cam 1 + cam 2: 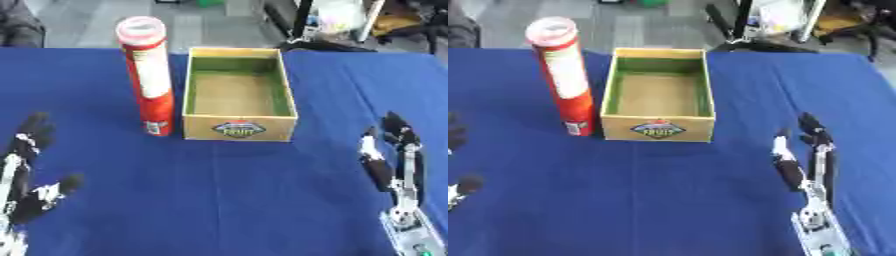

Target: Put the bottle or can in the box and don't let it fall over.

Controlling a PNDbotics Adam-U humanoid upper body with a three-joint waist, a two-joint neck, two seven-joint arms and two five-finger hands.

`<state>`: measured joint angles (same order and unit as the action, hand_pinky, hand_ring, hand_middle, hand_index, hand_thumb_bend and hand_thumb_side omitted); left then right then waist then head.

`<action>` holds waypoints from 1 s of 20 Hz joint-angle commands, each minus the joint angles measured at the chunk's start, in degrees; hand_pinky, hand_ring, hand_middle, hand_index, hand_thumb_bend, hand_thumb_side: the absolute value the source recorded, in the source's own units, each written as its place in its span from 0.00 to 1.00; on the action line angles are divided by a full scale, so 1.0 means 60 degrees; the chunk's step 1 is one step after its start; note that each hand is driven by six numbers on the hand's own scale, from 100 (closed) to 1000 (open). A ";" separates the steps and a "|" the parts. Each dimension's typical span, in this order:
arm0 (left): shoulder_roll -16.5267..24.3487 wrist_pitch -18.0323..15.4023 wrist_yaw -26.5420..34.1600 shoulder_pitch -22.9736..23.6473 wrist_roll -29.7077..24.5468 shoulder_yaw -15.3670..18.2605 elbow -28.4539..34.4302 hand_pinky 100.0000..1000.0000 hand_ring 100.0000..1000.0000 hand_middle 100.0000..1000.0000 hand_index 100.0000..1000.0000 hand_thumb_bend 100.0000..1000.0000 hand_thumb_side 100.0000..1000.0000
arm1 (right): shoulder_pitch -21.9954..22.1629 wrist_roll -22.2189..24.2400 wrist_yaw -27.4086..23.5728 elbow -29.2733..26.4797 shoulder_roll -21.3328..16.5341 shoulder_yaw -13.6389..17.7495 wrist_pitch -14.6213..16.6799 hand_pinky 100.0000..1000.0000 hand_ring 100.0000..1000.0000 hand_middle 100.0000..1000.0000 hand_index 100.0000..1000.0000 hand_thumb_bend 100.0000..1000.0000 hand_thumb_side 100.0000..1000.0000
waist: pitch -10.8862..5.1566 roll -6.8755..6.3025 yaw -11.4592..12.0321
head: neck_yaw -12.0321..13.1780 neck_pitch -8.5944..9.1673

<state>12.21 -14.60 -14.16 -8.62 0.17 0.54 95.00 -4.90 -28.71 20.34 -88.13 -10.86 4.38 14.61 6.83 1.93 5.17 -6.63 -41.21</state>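
1. Blue-covered worktop [227, 200] is seen filling most of the frame; floor and clutter are seen along the top edge.
2. Tall red can [149, 75], w/ white label band and pale lid, is seen upright in upper left-centre, standing on the worktop.
3. Can is placed just beside the left wall of the box [238, 125], outside it; touching or a slight gap, cannot be told.
4. Box: open-topped, yellowish card outside, green inner walls, tan floor, logo on the near face. It is seen at upper centre, nothing inside.
5. Left hand [31, 165] is seen at lower left edge, fingers up and relaxed, released, nothing held. It is well apart from can and box.
6. In the right eye view the left hand is mostly cut off by the frame edge; only dark fingertips are shown.
7. Right hand [802, 155] is seen at lower right, fingers slightly curled and pointing up, released, nothing held. It is well apart from the box, below and to the right of it.
8. Silver wrist section of the right arm is seen at the bottom right corner.
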 commanded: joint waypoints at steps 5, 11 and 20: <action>0.0234 0.0097 0.0040 -0.0133 0.0100 0.0015 0.0076 0.88 0.89 0.91 1.00 0.99 0.61 | -0.0040 0.0013 -0.0077 -0.0130 -0.0119 0.0067 0.0013 0.75 0.80 0.74 0.86 0.00 0.43 | -0.0128 -0.0033 -0.0051 | 0.0019 -0.0006; 0.0404 0.0260 0.0123 -0.0261 0.0187 0.0024 0.0028 0.88 0.89 0.91 0.99 0.96 0.60 | -0.0044 0.0003 -0.0079 -0.0129 -0.0137 0.0069 0.0011 0.75 0.80 0.74 0.86 0.00 0.43 | -0.0120 -0.0061 -0.0080 | 0.0021 0.0003; 0.1056 0.0552 0.0655 -0.1478 -0.0014 -0.0379 -0.0732 0.87 0.88 0.90 0.99 0.91 0.58 | -0.0040 0.0048 -0.0109 -0.0117 -0.0157 0.0024 0.0018 0.74 0.80 0.74 0.87 0.00 0.43 | -0.0119 -0.0070 -0.0178 | 0.0079 0.0024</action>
<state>16.81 -11.36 -10.86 -16.48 0.49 -1.39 90.65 -4.88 -28.69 20.07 -88.13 -10.86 4.49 14.58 6.84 1.59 4.22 -6.35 -41.21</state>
